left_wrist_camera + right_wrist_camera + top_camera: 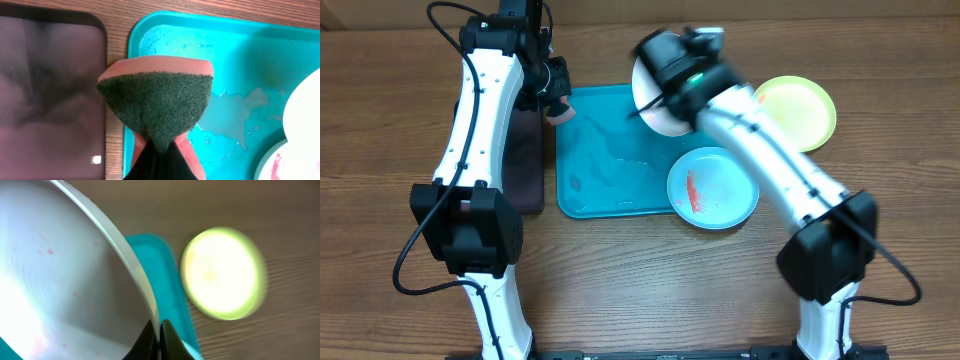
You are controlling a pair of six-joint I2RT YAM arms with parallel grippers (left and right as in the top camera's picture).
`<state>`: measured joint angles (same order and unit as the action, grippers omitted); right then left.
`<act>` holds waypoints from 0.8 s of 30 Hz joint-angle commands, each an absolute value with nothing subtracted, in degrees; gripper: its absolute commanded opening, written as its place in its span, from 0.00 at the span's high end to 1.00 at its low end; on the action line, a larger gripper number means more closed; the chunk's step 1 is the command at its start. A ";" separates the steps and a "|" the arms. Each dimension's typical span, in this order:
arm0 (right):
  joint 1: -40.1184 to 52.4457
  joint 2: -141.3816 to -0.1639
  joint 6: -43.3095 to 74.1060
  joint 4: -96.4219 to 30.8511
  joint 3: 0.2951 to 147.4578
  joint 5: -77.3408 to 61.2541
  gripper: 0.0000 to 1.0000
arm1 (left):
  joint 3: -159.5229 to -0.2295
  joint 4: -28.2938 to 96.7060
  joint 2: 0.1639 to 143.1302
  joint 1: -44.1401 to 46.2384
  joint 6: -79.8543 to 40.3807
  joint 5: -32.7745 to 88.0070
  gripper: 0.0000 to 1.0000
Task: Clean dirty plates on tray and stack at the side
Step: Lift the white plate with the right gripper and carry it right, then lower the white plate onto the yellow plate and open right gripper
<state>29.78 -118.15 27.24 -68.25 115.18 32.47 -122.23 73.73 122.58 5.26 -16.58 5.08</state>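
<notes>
My right gripper (660, 100) is shut on the rim of the white plate (648, 85), holding it tilted above the far right part of the turquoise tray (605, 175). In the right wrist view the jaws pinch the rim of the white plate (65, 280), which bears faint pink specks. My left gripper (556, 103) is shut on a pink sponge (157, 100) with a green scouring face, over the tray's far left corner. The pale blue plate (712, 187), with a red smear, lies across the tray's near right corner. The lime-green plate (798, 108) rests on the table to the right.
A black tray (525, 165) lies just left of the turquoise tray. Water films and droplets cover the turquoise tray's floor (240, 75). Bare wooden table (640, 290) stretches along the front.
</notes>
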 commanded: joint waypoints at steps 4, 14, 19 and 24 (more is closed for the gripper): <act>15.64 -117.45 17.12 -67.05 115.85 -4.49 0.96 | -121.97 73.71 122.54 5.80 -17.39 4.49 0.96; -6.24 -119.46 16.47 -67.33 115.83 -11.68 0.96 | -121.97 73.58 122.54 7.31 -17.39 4.43 0.96; -12.19 -122.83 16.47 -67.22 115.83 -11.68 0.96 | -121.97 73.43 122.54 7.53 -17.39 4.40 0.96; -14.79 -127.13 16.47 -66.46 115.83 -11.42 0.96 | -121.97 73.21 122.54 7.53 -17.39 4.21 0.96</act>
